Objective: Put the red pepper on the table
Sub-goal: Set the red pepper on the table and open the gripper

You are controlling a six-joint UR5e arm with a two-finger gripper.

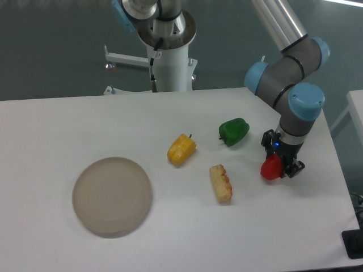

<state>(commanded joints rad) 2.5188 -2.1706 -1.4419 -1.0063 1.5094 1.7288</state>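
Observation:
The red pepper (271,168) is small, glossy and bright red, at the right side of the white table (170,238). My gripper (282,166) points down over it, and its dark fingers (294,168) close around the pepper. I cannot tell whether the pepper touches the tabletop. The arm reaches in from the upper right.
A green pepper (233,131) lies left of and behind the gripper. A yellow pepper (181,149) and a pale toast-like piece (220,182) lie mid-table. A round beige plate (112,196) sits at the left. The table's right edge is close to the gripper.

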